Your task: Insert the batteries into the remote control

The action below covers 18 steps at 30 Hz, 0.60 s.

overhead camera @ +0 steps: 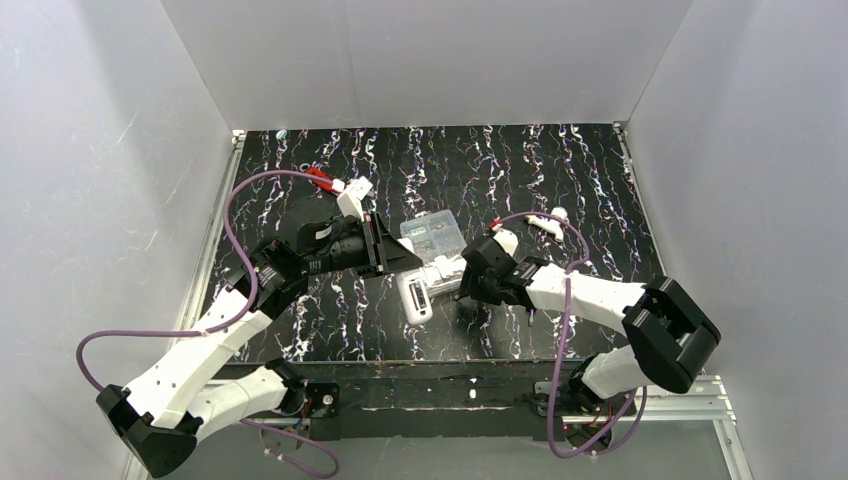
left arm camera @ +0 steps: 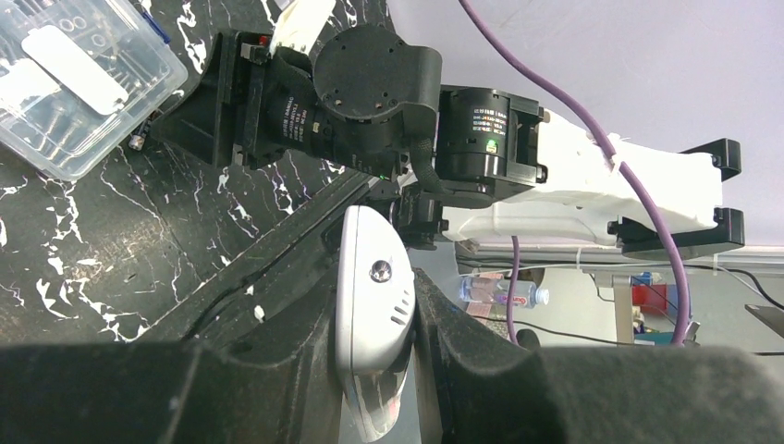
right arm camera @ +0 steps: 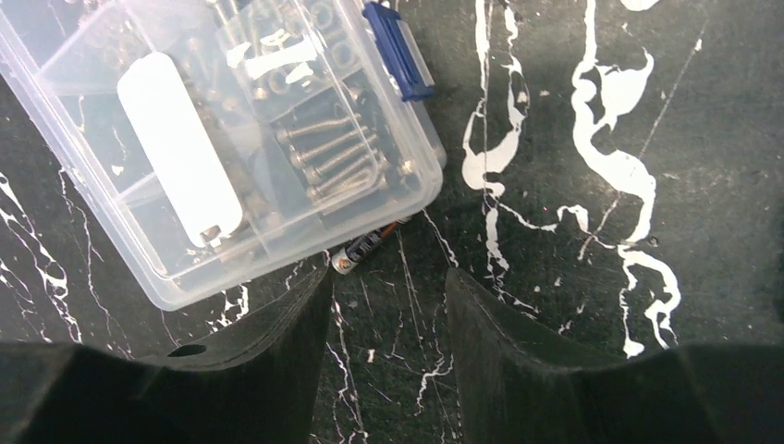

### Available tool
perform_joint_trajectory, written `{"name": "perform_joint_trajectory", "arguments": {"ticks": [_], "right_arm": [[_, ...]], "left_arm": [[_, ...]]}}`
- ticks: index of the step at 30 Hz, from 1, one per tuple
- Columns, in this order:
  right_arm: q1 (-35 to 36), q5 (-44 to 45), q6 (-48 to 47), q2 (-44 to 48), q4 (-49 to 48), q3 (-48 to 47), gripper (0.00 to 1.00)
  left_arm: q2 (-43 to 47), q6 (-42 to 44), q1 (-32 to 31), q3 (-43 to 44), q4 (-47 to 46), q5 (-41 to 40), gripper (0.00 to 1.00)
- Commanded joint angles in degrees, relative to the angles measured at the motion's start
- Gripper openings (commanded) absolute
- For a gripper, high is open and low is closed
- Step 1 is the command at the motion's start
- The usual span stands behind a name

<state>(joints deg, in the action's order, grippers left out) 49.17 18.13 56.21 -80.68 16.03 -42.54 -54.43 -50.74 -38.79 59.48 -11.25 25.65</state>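
Left gripper (left arm camera: 374, 264) is clamped shut on the remote control (left arm camera: 370, 324), pinching the slim white handset by its edges just off the near side of the clear box (right arm camera: 185, 268), toward the arm bases. Right gripper (right arm camera: 388, 277) hangs with its jaws apart and nothing between them, low over the black marbled table (right arm camera: 573, 324), just in front of the box's near corner. The box is closed and holds screws and other small metal parts. One battery (right arm camera: 365, 248), small and dark with a coppery band, lies on the table right against that same corner of the box, directly ahead of the right gripper's gap. As for progress, the loading looks barely begun: the handset is secured, but the only battery in view is on the table, not picked up. Whether the remote's battery bay is open or holds any cell cannot be told from these views. What remains, in my judgement, is grasping the battery, carrying it across, and seating it.
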Motion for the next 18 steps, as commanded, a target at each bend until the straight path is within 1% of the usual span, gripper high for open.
{"name": "perform_joint_trajectory", "arguments": {"ticks": [1,7,18], "right_arm": [[0.2,2.1,0.3,-1.7,-1.8,-3.6,0.57],[0.2,1.9,0.3,-4.3,-1.9,-4.7,0.55],[0.3,2.6,0.2,-7.6,-1.2,-6.5,0.53]], "left_arm": [[1.5,0.9,0.3,-0.2,-1.1,1.2,0.00],[2.6,0.8,0.3,-0.8,-3.0,1.9,0.00],[3.8,1.0,0.6,-1.8,-3.0,1.1,0.00]]}}
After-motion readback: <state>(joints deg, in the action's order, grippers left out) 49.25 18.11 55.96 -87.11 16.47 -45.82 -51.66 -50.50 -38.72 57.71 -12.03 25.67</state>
